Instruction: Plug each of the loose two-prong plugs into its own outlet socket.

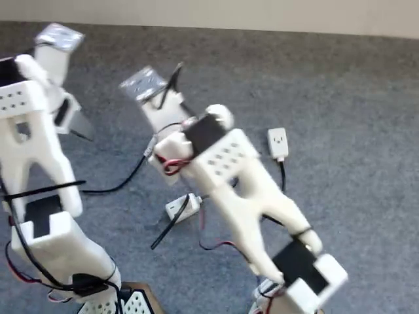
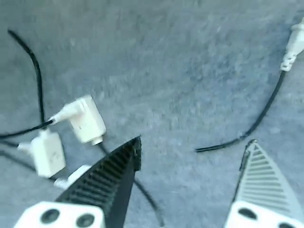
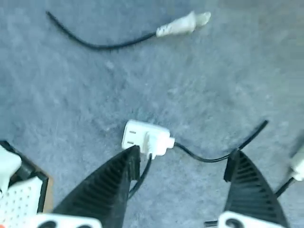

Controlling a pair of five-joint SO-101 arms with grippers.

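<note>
Near the open right gripper (image 3: 185,152), a two-prong plug (image 3: 159,141) against its outlet socket (image 3: 132,135); likely light, rigid, slick: pinch the body, not the limp cord (image 3: 209,159); left gripper (image 2: 194,141) open too

High view: fixed, above counter (image 1: 353,85), looking steeply down, widest coverage. Wrist views: arm-mounted, close to counter, facing down. High and right wrist views share outlet (image 1: 178,209) (image 3: 135,134).
</note>
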